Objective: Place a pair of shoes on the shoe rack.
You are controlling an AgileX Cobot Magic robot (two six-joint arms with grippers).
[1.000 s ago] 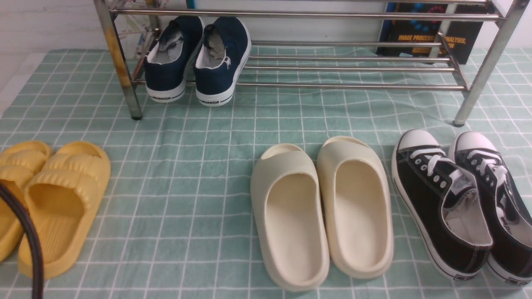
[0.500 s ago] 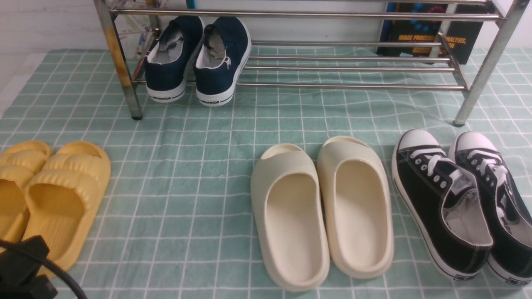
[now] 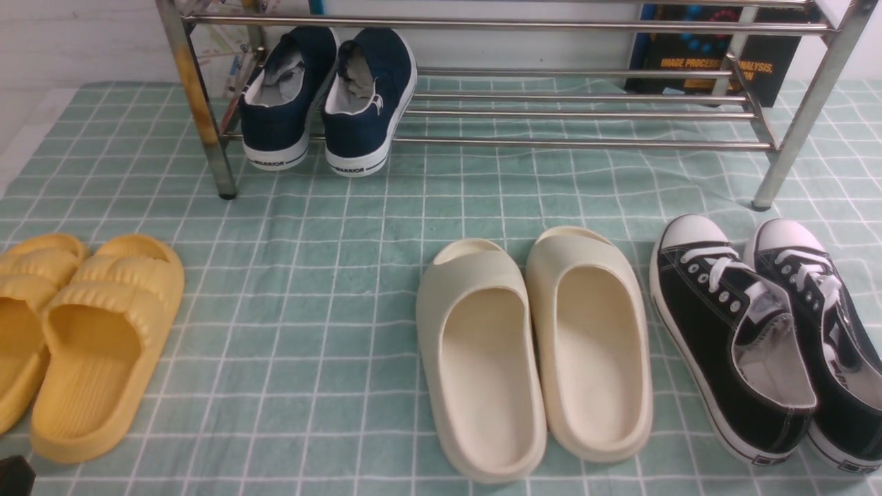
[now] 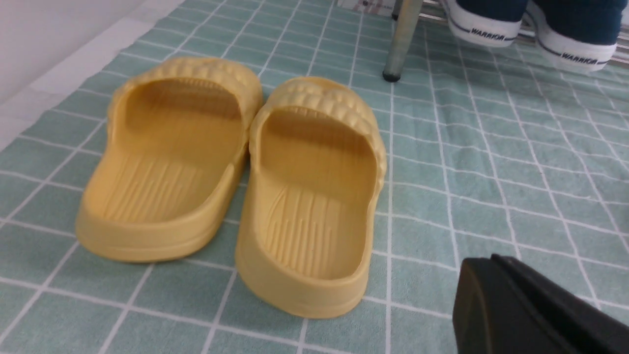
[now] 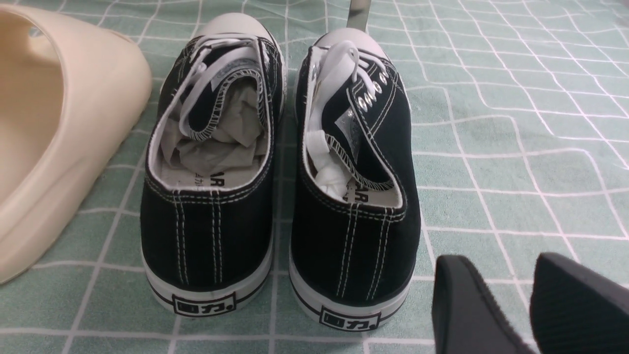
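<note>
The two navy slip-on shoes stand side by side on the lower bars at the left end of the chrome shoe rack, heels toward me, "WARRIOR" on the soles. Their heels and a rack leg also show in the left wrist view. My left gripper is shut and empty, low over the cloth beside the yellow slides. Only a black tip of it shows in the front view. My right gripper is open and empty, just behind the black sneakers.
Yellow slides lie at the left, cream slides in the middle, black lace-up sneakers at the right, all on a green checked cloth. A dark book stands behind the rack's right end.
My left arm has drawn back down out of the front view's lower left corner; only a small black tip remains in view. The shoes have not moved.
</note>
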